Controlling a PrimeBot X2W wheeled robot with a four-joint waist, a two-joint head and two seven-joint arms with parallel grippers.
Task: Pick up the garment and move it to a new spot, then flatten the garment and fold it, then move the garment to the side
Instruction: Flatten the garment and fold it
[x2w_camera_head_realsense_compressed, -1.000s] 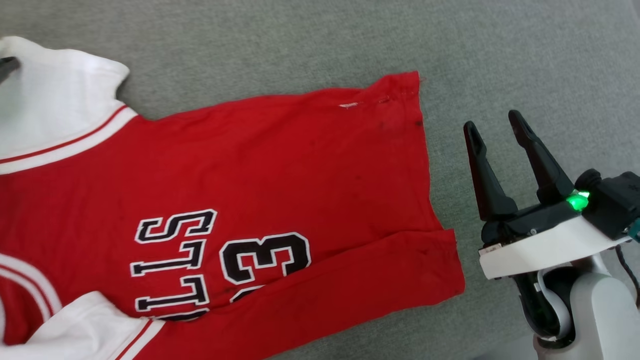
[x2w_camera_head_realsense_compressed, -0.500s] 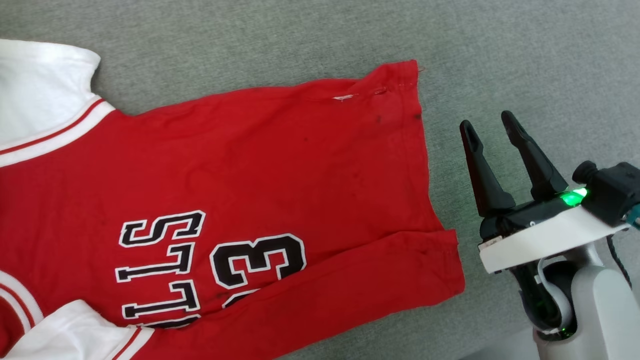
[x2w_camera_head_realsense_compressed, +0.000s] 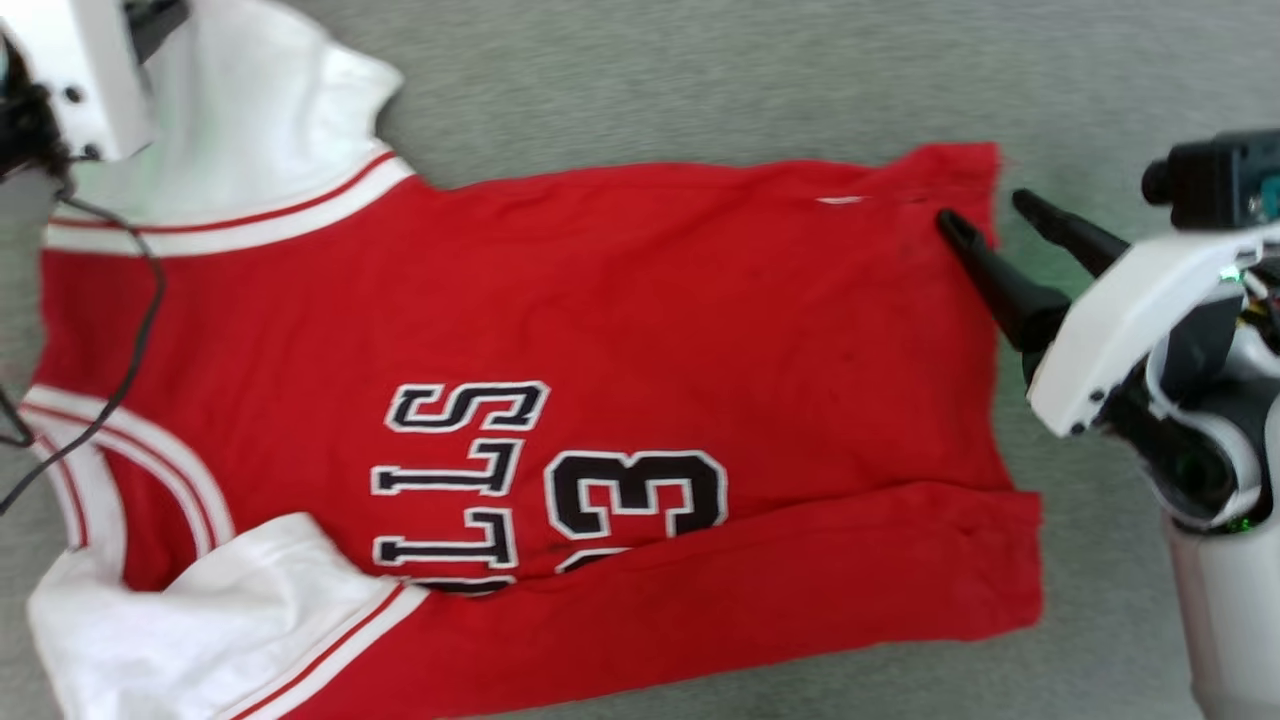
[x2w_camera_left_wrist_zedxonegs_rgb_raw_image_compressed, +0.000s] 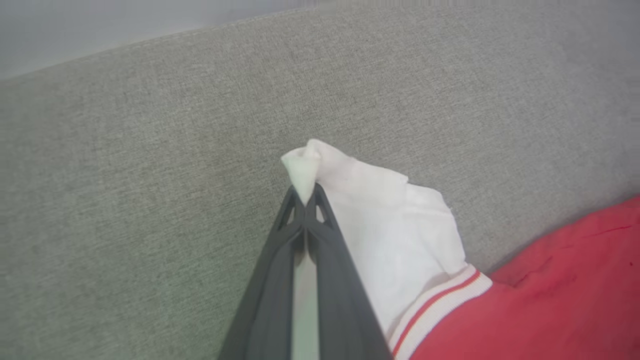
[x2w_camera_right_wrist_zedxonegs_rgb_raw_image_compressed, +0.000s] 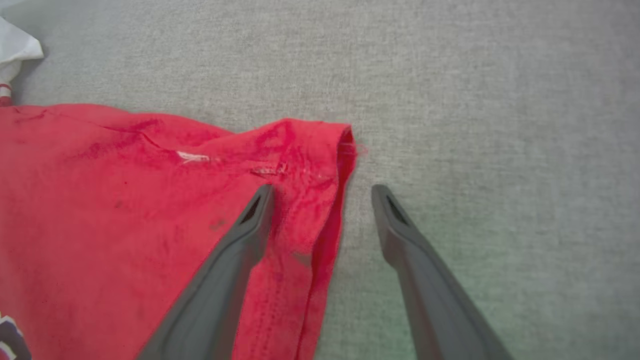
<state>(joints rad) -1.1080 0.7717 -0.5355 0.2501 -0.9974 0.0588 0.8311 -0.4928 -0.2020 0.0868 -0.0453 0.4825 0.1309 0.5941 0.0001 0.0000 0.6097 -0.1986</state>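
So the garment (x2w_camera_head_realsense_compressed: 600, 330) is lying front-up on the grey fabric surface (x2w_camera_head_realsense_compressed: 700, 80). It's turned sideways in the head view, with the striped collar (x2w_camera_head_realsense_compressed: 150, 460) pointing to the robot's left and the hem (x2w_camera_head_realsense_compressed: 990, 420) pointing to its right. The black letters (x2w_camera_head_realsense_compressed: 460, 480) and the "3" (x2w_camera_head_realsense_compressed: 635, 495) are showing, though the near long edge is folding over onto itself and covering the bottom of the print. The near white sleeve (x2w_camera_head_realsense_compressed: 230, 620) is bunching up at the lower left.

The left claw (x2w_camera_left_wrist_zedxonegs_rgb_raw_image_compressed: 304, 199) is doing the pinching. Its jaws are pressing fully together on the very tip of the far white sleeve (x2w_camera_left_wrist_zedxonegs_rgb_raw_image_compressed: 400, 230), and a little tuft of white cloth is poking out past the tips. The sleeve is drawing into a point where it's being gripped. A dark cable (x2w_camera_head_realsense_compressed: 135, 330) from that arm is dangling in front of the shoulder area in the head view.

The right claw (x2w_camera_head_realsense_compressed: 985, 212) is sitting wide open at the far corner of the hem, straddling the edge. One finger (x2w_camera_right_wrist_zedxonegs_rgb_raw_image_compressed: 235, 260) is hovering over the red cloth and the other over bare grey surface just beside it. It isn't gripping anything, and I can't tell whether the finger over the shirt is actually touching it. That corner is puckering a little in the right wrist view.
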